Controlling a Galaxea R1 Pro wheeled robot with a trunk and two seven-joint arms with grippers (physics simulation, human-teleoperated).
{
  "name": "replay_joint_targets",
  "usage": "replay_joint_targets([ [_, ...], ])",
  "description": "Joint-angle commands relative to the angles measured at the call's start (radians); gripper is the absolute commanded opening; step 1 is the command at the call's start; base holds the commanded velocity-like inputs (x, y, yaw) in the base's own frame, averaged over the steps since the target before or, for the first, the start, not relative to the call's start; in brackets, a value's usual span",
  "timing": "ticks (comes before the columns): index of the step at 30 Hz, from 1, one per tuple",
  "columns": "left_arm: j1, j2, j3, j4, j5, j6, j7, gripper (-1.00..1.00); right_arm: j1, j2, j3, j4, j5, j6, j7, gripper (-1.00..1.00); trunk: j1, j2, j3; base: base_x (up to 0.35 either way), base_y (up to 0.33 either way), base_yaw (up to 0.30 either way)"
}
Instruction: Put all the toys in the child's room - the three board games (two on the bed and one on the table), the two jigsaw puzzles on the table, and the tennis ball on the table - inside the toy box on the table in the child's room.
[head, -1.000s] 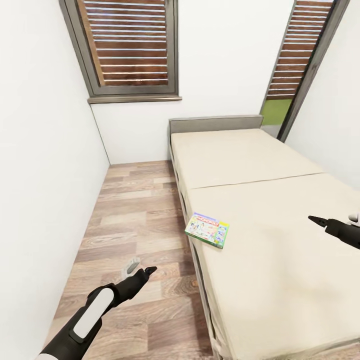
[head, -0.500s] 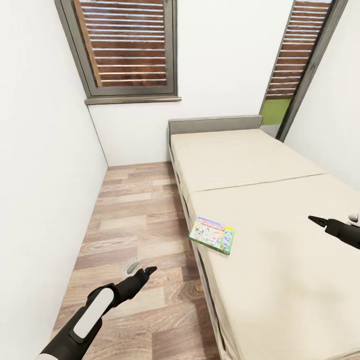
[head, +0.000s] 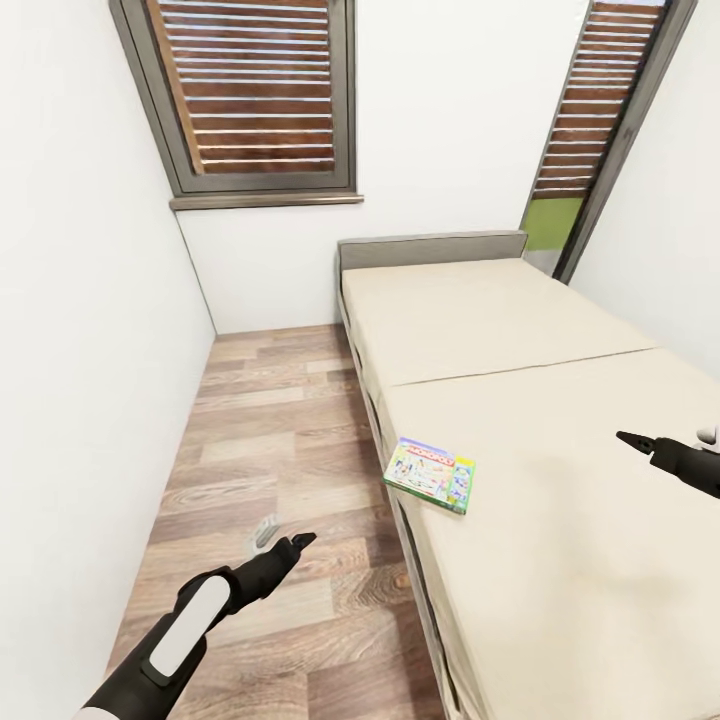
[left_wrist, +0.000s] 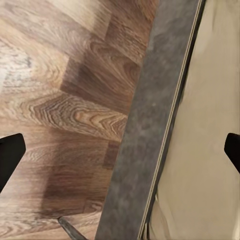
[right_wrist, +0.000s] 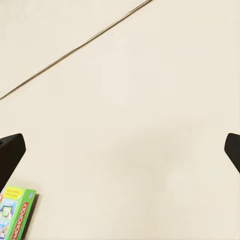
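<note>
The board games are represented here by a single green-edged Monopoly box (head: 431, 474), lying flat on the beige mattress of the bed (head: 560, 480) close to its floor-side edge, with one corner nearly at the drop; the right wrist view catches its corner (right_wrist: 15, 212) at the frame's margin. The left end effector (head: 283, 545) hangs over the wood-plank floor (head: 270, 440) beside the bed frame, holding nothing, its fingers spread wide enough that only their tips appear at the two sides of the left wrist view. The right end effector (head: 640, 444) hovers above the mattress, well apart from the box, likewise spread wide and holding nothing. As I judge it, the main hazard is that the box is thin and flat on a soft cover: a reach coming in from the mattress side could push it off the edge onto the floor, and fingers pressing down might sink into the bedding and slide over the lid instead of getting under it. The room is narrow, with white walls, a slatted window shutter (head: 255, 90) above the floor strip and a second one beyond the low grey headboard (head: 430, 247). That leaves little room for the base to turn beside the bed.
</note>
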Motion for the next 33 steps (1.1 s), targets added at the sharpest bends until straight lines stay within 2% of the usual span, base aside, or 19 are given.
replay_joint_targets([
  [1,0.000,0.001,-0.003,-0.002,0.010,0.000,0.009,1.00,-0.001,0.000,-0.002,-0.001,0.003,0.005,0.006,1.00,0.000,0.000,-0.001,0.007,0.008,-0.035],
  [8,0.000,-0.001,-0.003,-0.001,0.010,0.000,0.009,1.00,-0.001,0.000,-0.002,-0.001,0.003,0.005,0.006,1.00,0.000,0.000,-0.001,0.004,0.004,-0.137],
  [21,0.000,-0.001,-0.003,-0.002,0.010,0.000,0.009,1.00,-0.001,-0.001,-0.002,0.001,0.002,0.005,0.006,1.00,0.000,0.000,-0.001,0.001,0.001,-0.234],
  [28,0.000,-0.001,-0.003,-0.002,0.010,0.000,0.009,1.00,0.000,0.000,-0.002,0.004,0.001,0.005,0.006,1.00,0.000,0.000,-0.001,0.000,0.000,-0.097],
  [33,-0.029,0.024,0.026,-0.030,0.018,-0.009,-0.019,1.00,-0.015,0.025,0.003,-0.003,0.004,0.006,0.027,1.00,0.000,0.000,-0.001,0.000,0.000,0.000],
])
